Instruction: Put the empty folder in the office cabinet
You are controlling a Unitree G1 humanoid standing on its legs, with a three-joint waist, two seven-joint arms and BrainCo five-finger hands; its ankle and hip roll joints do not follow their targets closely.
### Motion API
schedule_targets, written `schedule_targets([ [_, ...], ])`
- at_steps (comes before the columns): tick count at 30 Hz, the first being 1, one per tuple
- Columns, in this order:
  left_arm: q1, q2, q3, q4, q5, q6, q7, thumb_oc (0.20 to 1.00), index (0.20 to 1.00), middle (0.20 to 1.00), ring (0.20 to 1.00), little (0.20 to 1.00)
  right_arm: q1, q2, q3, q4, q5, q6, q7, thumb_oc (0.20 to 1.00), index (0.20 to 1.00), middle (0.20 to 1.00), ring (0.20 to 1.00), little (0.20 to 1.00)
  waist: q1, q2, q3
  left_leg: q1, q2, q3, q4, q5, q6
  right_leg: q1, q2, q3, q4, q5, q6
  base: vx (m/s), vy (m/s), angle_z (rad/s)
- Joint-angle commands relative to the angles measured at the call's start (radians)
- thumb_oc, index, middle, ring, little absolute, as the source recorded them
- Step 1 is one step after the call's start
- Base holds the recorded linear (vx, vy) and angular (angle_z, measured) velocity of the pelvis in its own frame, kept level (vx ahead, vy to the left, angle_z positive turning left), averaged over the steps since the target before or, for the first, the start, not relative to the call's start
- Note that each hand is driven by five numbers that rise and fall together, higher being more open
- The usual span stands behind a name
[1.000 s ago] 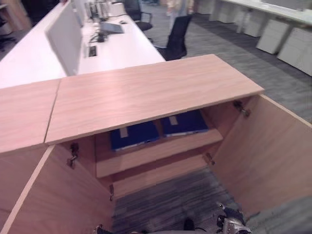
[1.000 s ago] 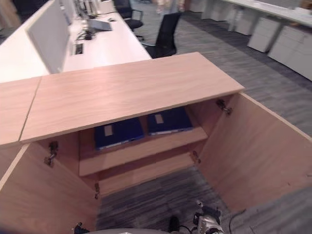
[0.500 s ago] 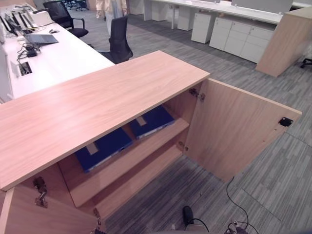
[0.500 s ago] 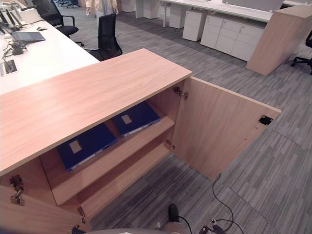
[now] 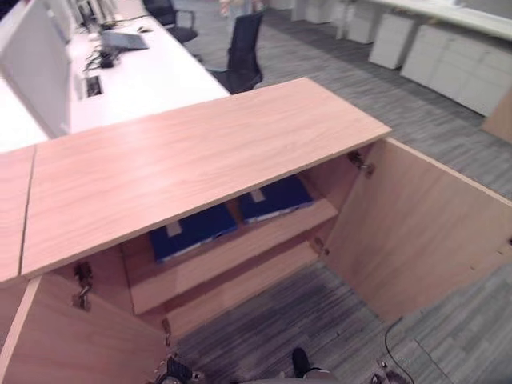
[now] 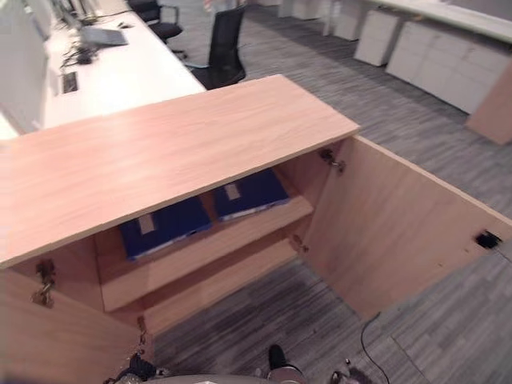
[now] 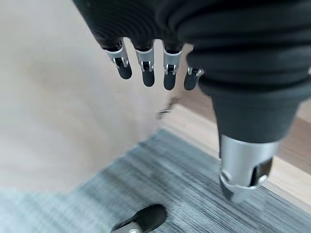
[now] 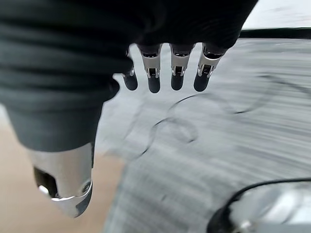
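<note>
The wooden office cabinet (image 5: 200, 160) stands with both doors swung open. On its upper shelf (image 5: 240, 254) two blue folders lie flat side by side, one on the left (image 5: 192, 232) and one on the right (image 5: 276, 198), each with a pale label. My left hand (image 7: 169, 73) hangs low over the grey carpet by the cabinet's base, its fingers straight and nothing in them. My right hand (image 8: 177, 68) hangs over the carpet too, fingers straight and holding nothing.
The right door (image 5: 416, 232) juts out over the carpet, and the left door (image 5: 72, 344) stands close at the lower left. Behind the cabinet are a white desk (image 5: 152, 76) with a divider, a black chair (image 5: 242, 48) and white drawer units (image 5: 448, 56).
The whole picture has swung right and then back left, so the camera moved. The two blue folders lie on the shelf as before.
</note>
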Motion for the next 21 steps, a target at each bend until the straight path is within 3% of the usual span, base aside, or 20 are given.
schedule_targets([
  [1,-0.031,-0.009,0.018,0.045,-0.017,-0.006,0.026,1.000,1.000,1.000,1.000,1.000,-0.050,-0.008,-0.009,0.032,-0.050,-0.009,-0.004,1.000,1.000,1.000,1.000,1.000,0.041,-0.019,-0.009,-0.032,-0.087,-0.055,-0.010,-0.023,0.041,-0.048,0.039,-0.010,0.065,-0.111,0.021,0.14,-0.269,1.13],
  [4,-0.036,-0.008,0.027,0.046,-0.062,-0.015,0.035,1.000,1.000,1.000,1.000,1.000,-0.063,0.002,0.011,0.013,-0.073,-0.013,-0.013,1.000,1.000,1.000,1.000,1.000,0.062,-0.020,0.001,-0.047,-0.056,-0.126,-0.003,-0.001,0.011,-0.022,0.032,-0.117,0.059,-0.137,0.006,0.10,-0.239,0.90],
  [5,-0.036,-0.008,0.027,0.046,-0.062,-0.015,0.035,1.000,1.000,1.000,1.000,1.000,-0.063,0.002,0.011,0.013,-0.073,-0.013,-0.013,1.000,1.000,1.000,1.000,1.000,0.061,-0.020,0.000,-0.048,-0.056,-0.128,-0.003,0.000,0.011,-0.023,0.032,-0.118,0.059,-0.136,0.006,0.08,-0.274,1.07],
  [6,-0.042,-0.008,0.031,0.035,-0.094,-0.024,0.042,1.000,1.000,1.000,1.000,1.000,-0.071,0.008,0.026,-0.001,-0.083,-0.016,-0.017,1.000,1.000,1.000,1.000,1.000,0.080,-0.021,0.006,-0.056,-0.036,-0.165,0.004,0.009,-0.007,-0.007,0.036,-0.180,0.060,-0.153,-0.006,0.07,-0.277,1.06],
  [8,-0.040,-0.008,0.041,0.026,-0.124,-0.031,0.050,1.000,1.000,1.000,1.000,1.000,-0.074,0.011,0.042,-0.015,-0.096,-0.019,-0.023,1.000,1.000,1.000,1.000,1.000,0.101,-0.021,0.016,-0.069,-0.020,-0.186,0.017,0.016,-0.021,0.006,0.047,-0.222,0.055,-0.165,-0.017,0.05,-0.288,1.21],
  [10,-0.043,-0.012,0.049,0.015,-0.143,-0.040,0.057,1.000,1.000,1.000,1.000,1.000,-0.078,0.008,0.046,-0.023,-0.111,-0.020,-0.035,1.000,1.000,1.000,1.000,1.000,0.111,-0.025,0.036,-0.121,-0.022,-0.163,0.055,0.028,-0.032,0.018,0.034,-0.279,0.037,-0.167,-0.014,-0.09,-0.141,1.07],
  [11,-0.047,-0.017,0.056,-0.001,-0.145,-0.051,0.075,1.000,1.000,1.000,1.000,1.000,-0.083,-0.010,0.031,-0.017,-0.112,-0.018,-0.044,1.000,1.000,1.000,1.000,1.000,0.101,-0.036,0.058,-0.186,0.031,0.054,0.099,0.027,-0.034,0.029,0.010,-0.335,0.045,-0.181,-0.007,-0.13,-0.054,0.98],
  [12,-0.047,-0.017,0.056,-0.002,-0.145,-0.050,0.075,1.000,1.000,1.000,1.000,1.000,-0.083,-0.010,0.031,-0.017,-0.112,-0.018,-0.044,1.000,1.000,1.000,1.000,1.000,0.102,-0.037,0.056,-0.189,0.029,0.055,0.099,0.030,-0.033,0.025,0.008,-0.334,0.046,-0.180,-0.007,-0.12,-0.081,1.00],
  [14,-0.037,-0.005,0.063,-0.034,-0.131,-0.049,0.082,1.000,1.000,1.000,1.000,1.000,-0.087,-0.009,0.023,-0.014,-0.100,-0.011,-0.051,1.000,1.000,1.000,1.000,1.000,0.114,-0.042,0.069,-0.197,0.092,0.238,0.107,0.033,-0.031,0.045,0.005,-0.378,0.033,-0.178,-0.005,-0.05,-0.102,0.97],
  [17,-0.028,0.000,0.086,-0.057,-0.149,-0.058,0.077,1.000,1.000,1.000,1.000,1.000,-0.092,-0.005,0.015,-0.007,-0.096,-0.004,-0.048,1.000,1.000,1.000,1.000,1.000,0.112,-0.038,0.058,-0.181,0.152,0.358,0.076,0.068,-0.054,0.065,0.009,-0.435,0.011,-0.181,-0.007,0.04,-0.086,0.55],
  [21,-0.016,0.013,0.123,-0.097,-0.204,-0.070,0.058,1.000,1.000,1.000,1.000,1.000,-0.094,-0.011,0.006,-0.001,-0.096,0.006,-0.044,1.000,1.000,1.000,1.000,1.000,0.119,-0.032,0.045,-0.139,0.191,0.404,0.063,0.067,-0.081,0.099,0.009,-0.457,0.009,-0.206,-0.010,0.09,-0.018,0.70],
])
